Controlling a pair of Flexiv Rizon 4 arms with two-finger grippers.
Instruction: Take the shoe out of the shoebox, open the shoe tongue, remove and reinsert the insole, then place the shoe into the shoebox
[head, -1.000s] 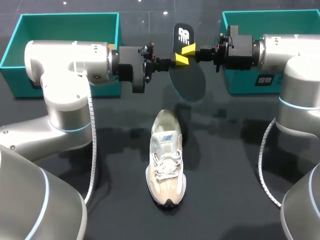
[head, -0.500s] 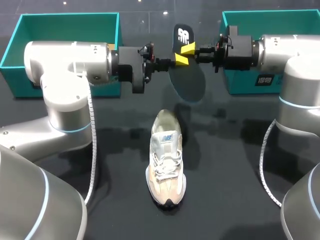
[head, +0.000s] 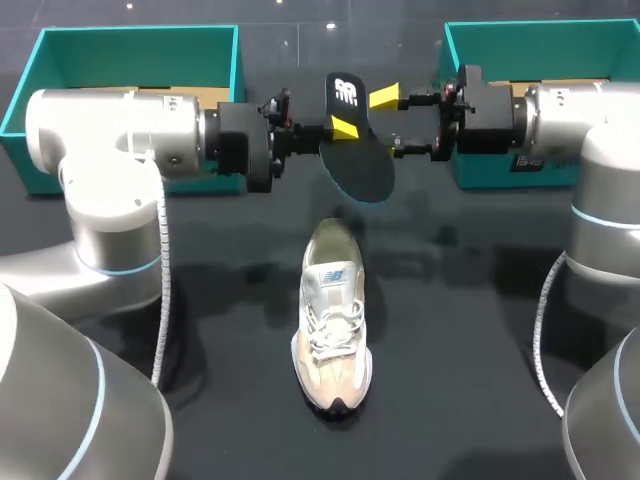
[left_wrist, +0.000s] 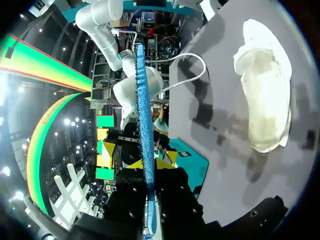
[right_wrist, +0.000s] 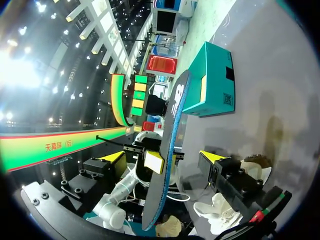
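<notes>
The black insole (head: 357, 155) with a white logo hangs in the air above the table's far middle, with my left gripper (head: 343, 127) shut on its edge. In the left wrist view the insole (left_wrist: 145, 125) shows edge-on between my own yellow tips (left_wrist: 149, 165). My right gripper (head: 386, 124) stands open just right of the insole, one finger on each side and neither touching it. In the right wrist view the insole (right_wrist: 169, 150) stands between my spread fingers (right_wrist: 212, 156). The beige shoe (head: 333, 320) lies on the black table below, toe towards the front.
A teal box (head: 130, 60) stands at the back left behind my left arm. A second teal box (head: 540, 45) stands at the back right behind my right arm. The black table top (head: 450, 330) runs on both sides of the shoe.
My right gripper has opened and let go of the insole. The left gripper keeps hold of it and has shifted it a little to the left and tilted it.
</notes>
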